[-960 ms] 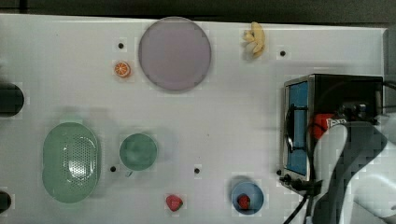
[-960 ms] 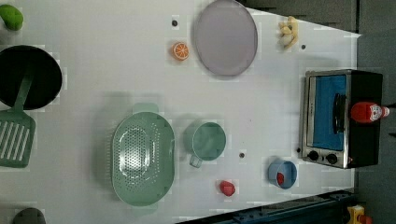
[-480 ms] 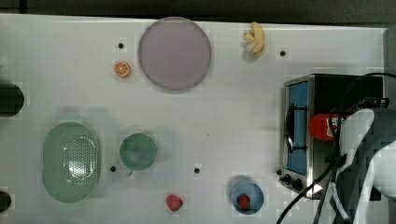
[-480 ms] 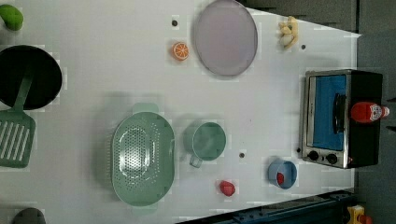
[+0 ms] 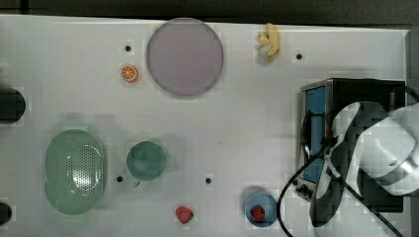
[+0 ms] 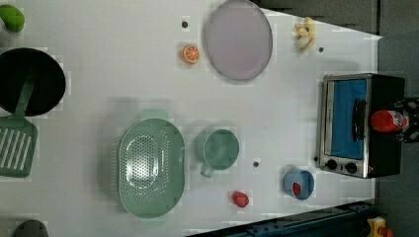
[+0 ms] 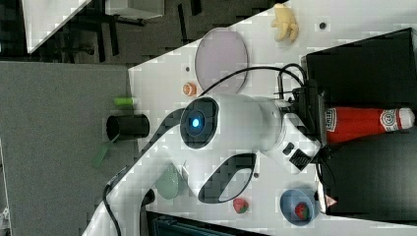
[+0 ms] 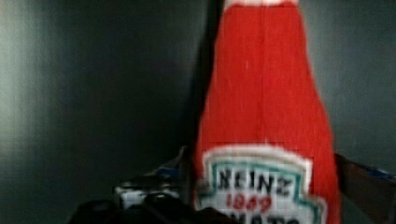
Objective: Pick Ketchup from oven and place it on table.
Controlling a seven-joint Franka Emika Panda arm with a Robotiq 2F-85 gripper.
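The ketchup [image 7: 364, 123], a red bottle with a white label and cap, lies on its side on the black top of the oven [image 7: 369, 64]. In the left view the ketchup [image 6: 388, 121] sits on the oven [image 6: 346, 123] above the blue glass door. My gripper [image 7: 322, 129] is at the bottle's base end. In the wrist view my gripper [image 8: 261, 158] is open, with a finger [image 8: 149, 196] close on each side of the ketchup [image 8: 266, 93]. In the top view my white arm [image 5: 375, 148] covers the oven [image 5: 365, 86] top and hides the bottle.
The white table [image 5: 247, 123] carries a lilac plate [image 5: 184, 56], a banana bunch [image 5: 270, 40], an orange slice [image 5: 129, 73], a green colander [image 5: 74, 170], a green cup [image 5: 146, 160], a red strawberry piece [image 5: 184, 214] and a blue bowl [image 5: 260, 210]. A black cable [image 5: 286, 197] loops beside the oven.
In the top view my arm has swung over the oven top and now covers the ketchup, which showed before. The bottle has not moved in the left view.
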